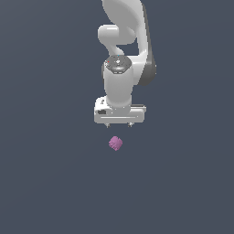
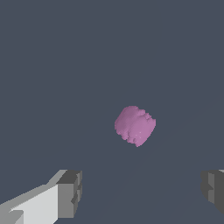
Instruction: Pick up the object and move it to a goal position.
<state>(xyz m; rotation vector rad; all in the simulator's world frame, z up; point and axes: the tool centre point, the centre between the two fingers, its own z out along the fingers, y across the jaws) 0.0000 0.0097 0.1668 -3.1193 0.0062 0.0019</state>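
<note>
In the exterior view, the white arm (image 1: 122, 59) reaches down from the top of the picture and ends in the tool (image 1: 119, 124), which points at the plain dark counter (image 1: 50, 183). Only the short tips of its fingers show under the wide white body, set well apart. The lump (image 1: 115, 143), small, pink-purple and knobbly, lies on the counter just below the tool and apart from it. It sits a little toward the exterior view's left of the tool's middle. No goal marker shows in this view.

In the wrist view, the lump (image 2: 135, 125) lies on the bare counter (image 2: 52, 65), ahead of the two dark finger pads, one (image 2: 70, 194) on a white finger and the other (image 2: 213, 190) at the picture's edge. The tool (image 2: 142, 192) is spread wide and holds nothing. The lump is not between the pads yet.

The main risk, as I judge it, is a descent that is off line. If the tool drops straight down without first centring over the lump, one pad may strike its side and knock it away, since so roundish a thing would probably roll easily. The bumpy surface may also give poor contact, so a shallow pinch could squeeze it out or let it slip while being carried. Closing too high would catch only its top.
</note>
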